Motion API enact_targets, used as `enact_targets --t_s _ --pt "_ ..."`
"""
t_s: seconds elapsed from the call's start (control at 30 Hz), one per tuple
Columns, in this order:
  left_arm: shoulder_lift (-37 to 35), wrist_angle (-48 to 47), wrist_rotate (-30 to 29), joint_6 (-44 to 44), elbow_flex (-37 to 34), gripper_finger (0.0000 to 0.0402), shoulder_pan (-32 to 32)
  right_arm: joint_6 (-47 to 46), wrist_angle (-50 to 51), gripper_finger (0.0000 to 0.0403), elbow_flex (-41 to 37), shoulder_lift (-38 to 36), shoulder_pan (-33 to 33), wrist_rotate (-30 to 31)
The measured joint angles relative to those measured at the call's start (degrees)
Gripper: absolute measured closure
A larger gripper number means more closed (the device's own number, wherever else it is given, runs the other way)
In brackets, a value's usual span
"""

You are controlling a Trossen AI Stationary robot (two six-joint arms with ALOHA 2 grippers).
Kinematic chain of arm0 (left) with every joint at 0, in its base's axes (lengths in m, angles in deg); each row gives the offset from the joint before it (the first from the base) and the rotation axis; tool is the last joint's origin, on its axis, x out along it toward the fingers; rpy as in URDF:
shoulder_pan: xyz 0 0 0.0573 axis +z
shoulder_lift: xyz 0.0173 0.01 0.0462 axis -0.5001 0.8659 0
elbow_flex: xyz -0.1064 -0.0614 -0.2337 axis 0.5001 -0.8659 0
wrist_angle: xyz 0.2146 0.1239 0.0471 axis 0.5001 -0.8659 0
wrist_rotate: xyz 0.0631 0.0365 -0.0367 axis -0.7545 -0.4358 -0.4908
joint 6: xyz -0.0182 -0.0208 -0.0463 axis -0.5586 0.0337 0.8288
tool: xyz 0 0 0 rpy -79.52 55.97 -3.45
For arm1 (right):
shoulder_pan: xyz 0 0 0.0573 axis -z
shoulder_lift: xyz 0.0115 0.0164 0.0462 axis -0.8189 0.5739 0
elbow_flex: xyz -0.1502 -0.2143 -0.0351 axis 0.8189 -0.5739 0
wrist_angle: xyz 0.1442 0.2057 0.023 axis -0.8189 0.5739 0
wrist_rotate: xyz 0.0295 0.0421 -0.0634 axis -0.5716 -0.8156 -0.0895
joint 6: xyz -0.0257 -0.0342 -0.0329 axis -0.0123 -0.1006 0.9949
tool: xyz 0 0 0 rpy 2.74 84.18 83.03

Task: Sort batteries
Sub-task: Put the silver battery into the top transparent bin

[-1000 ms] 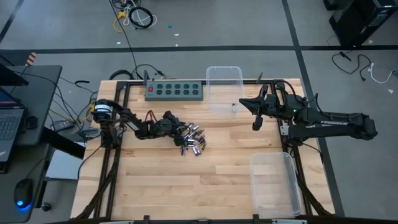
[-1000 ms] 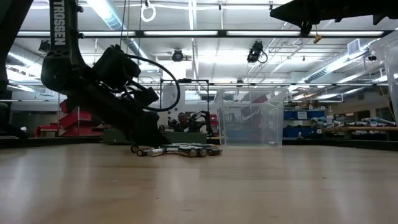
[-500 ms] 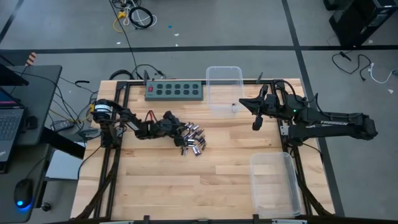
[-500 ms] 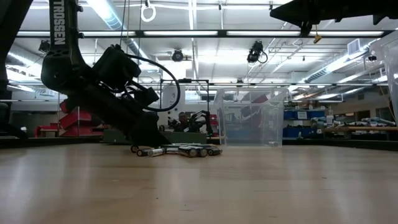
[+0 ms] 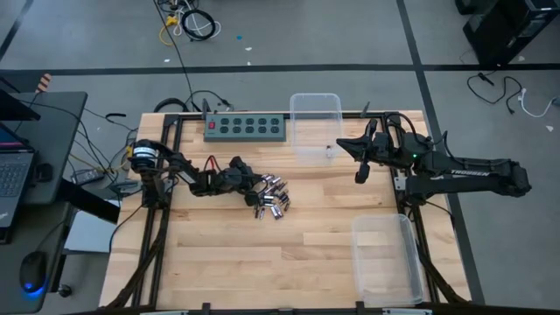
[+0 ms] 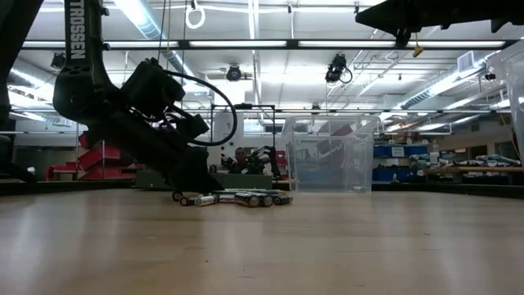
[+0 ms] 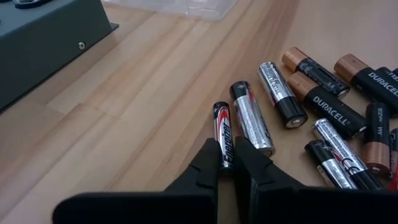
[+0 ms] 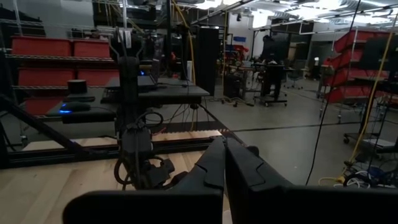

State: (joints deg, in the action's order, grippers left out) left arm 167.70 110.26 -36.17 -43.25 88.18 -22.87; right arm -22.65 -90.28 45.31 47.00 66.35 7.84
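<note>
The left gripper (image 7: 226, 163) is shut right by one small battery (image 7: 222, 133) at the edge of the batteries (image 5: 269, 195) in the middle of the desk (image 5: 262, 262). The right gripper (image 5: 360, 173), upper right, is clenched with nothing in it.

Plenty of bare table (image 5: 262, 262) in front of the batteries (image 5: 271, 197), nothing there to dodge. Behind the pile it's tighter: the power strip (image 5: 246, 129) and a clear bin (image 5: 316, 118) line the back edge, with a strip of open wood between them and the pile. Left gripper (image 7: 227, 157) sits low at the pile's left edge, so that side is blocked. Right arm (image 5: 455, 175) hangs over the right side near the back bin. A 2nd bin (image 5: 385, 258) fills the front right corner.
</note>
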Motion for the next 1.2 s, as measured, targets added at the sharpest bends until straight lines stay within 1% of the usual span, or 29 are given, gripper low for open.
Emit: enact_targets --t_s 0.23,0.5,0.7,0.77,0.83,1.03,1.13,1.2 --pt "-2.49 -0.72 -0.21 -1.11 -0.15 0.0386 0.04 -0.85 0.33 0.0400 0.00 -0.02 0.00 -0.02" --pt "-9.57 -0.60 -1.72 -6.08 -0.11 0.0386 0.02 -1.06 0.33 0.0400 0.00 -0.02 0.00 -0.02" --pt "-15.82 0.69 -1.73 -10.54 -0.07 0.0387 0.02 -1.09 0.42 0.0400 0.00 -0.02 0.00 -0.04" --pt "-17.14 2.60 -1.17 -12.22 -0.06 0.0387 0.00 -1.31 0.41 0.0400 0.00 -0.02 0.00 -0.04" --pt "-17.91 5.72 0.76 -13.72 -0.04 0.0387 0.02 -1.51 0.40 0.0400 0.00 -0.01 -0.02 -0.23" --pt "-18.01 20.56 10.65 -17.27 -0.02 0.0387 0.06 -1.51 0.37 0.0400 0.00 0.00 -0.77 -0.28" --pt "-18.01 26.97 12.37 -17.99 0.15 0.0387 0.40 -1.49 0.39 0.0400 0.00 0.00 -0.92 -0.31" --pt "-18.03 27.00 12.70 -16.15 1.91 0.0387 0.74 -1.51 0.56 0.0400 0.00 0.00 -0.92 -0.31"
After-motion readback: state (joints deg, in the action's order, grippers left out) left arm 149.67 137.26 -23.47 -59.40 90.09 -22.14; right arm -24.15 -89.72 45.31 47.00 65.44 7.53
